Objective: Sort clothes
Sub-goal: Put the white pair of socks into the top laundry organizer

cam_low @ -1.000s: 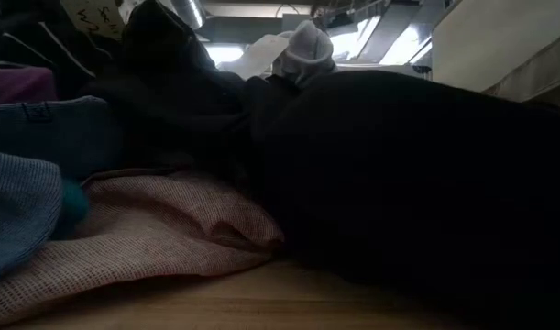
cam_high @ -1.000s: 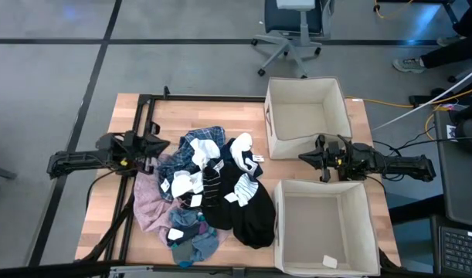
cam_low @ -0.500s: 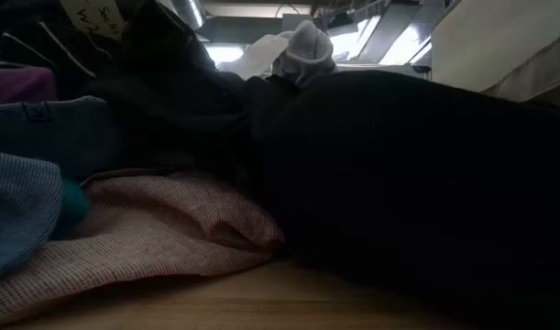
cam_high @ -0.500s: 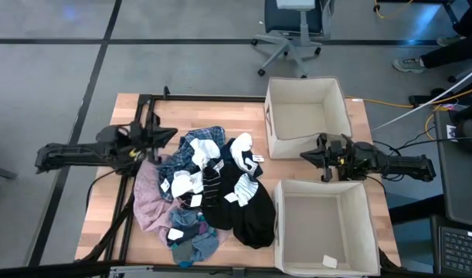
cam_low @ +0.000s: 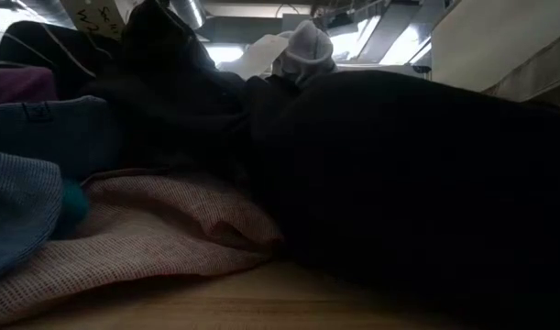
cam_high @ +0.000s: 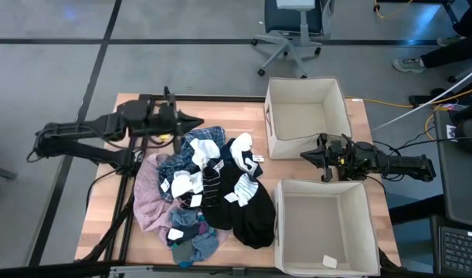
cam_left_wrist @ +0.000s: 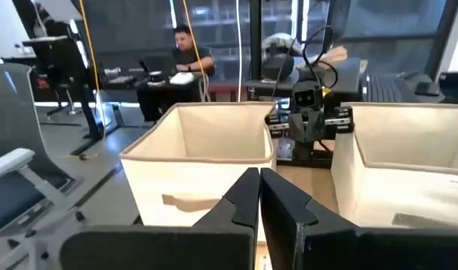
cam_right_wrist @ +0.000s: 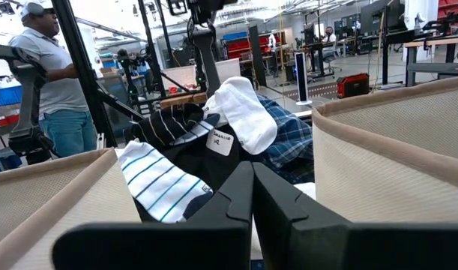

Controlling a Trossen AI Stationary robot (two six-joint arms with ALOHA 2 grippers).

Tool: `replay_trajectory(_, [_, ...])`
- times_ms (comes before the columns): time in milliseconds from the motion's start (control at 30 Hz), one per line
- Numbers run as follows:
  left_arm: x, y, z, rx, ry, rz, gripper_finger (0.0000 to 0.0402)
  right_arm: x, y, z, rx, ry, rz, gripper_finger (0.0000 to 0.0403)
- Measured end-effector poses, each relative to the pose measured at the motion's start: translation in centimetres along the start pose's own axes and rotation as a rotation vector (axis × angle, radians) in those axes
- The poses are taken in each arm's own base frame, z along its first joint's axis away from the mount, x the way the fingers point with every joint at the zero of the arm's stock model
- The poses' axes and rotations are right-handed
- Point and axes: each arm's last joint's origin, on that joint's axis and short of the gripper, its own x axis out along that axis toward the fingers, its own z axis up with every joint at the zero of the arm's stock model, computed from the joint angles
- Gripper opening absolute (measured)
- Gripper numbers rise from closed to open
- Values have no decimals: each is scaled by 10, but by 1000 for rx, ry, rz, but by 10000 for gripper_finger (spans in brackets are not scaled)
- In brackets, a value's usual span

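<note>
while the clothes (cam_high: 208, 185) lie in one tangled heap on the middle of the tabletop (cam_high: 243, 108), neither tool has taken anything. the left tool (cam_high: 195, 120) hangs over the far left edge of the heap, just beside the blue plaid piece (cam_high: 197, 148), its fingers pressed together and empty. the right tool (cam_high: 305, 157) waits in the gap between the two beige bins (cam_high: 307, 116), clenched too and holding nothing. both bins look empty of clothes, so the sorting seems hardly begun.

the heap is the main risk: black, striped, white and pink pieces overlap, and a pinch into it would likely catch two layers or drag a neighbour along, putting a wrong garment in a bin. with its fingers clenched, the left tool would only push cloth around if it came down as it is. a trailing sleeve could also snag on a bin rim, or drop on the tabletop short of the bin
</note>
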Motion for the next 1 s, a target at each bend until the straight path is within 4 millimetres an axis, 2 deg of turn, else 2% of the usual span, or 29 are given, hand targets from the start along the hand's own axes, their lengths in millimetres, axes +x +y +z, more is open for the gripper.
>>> replay_trajectory(167, [13,-1,13,75,-47,5,5,0,0,0,-2,2,0,12])
replay_trajectory(333, [24,-3,14,118,-82,13,5,0,0,0,-24,2,0,12])
replay_trajectory(467, [35,-4,8,119,-36,39,15,0,0,-1,-27,8,-1,12])
replay_trajectory(567, [43,-6,1,113,8,38,48,0,0,-1,-28,15,-2,12])
replay_trajectory(733, [54,-12,-10,67,80,15,130,0,-1,-3,-28,37,-6,12])
replay_trajectory(867, [53,-19,-21,55,200,-17,185,0,-1,-6,-30,66,-11,12])
replay_trajectory(1000, [45,-26,-26,69,335,-56,211,0,-1,-7,-31,76,-14,12])
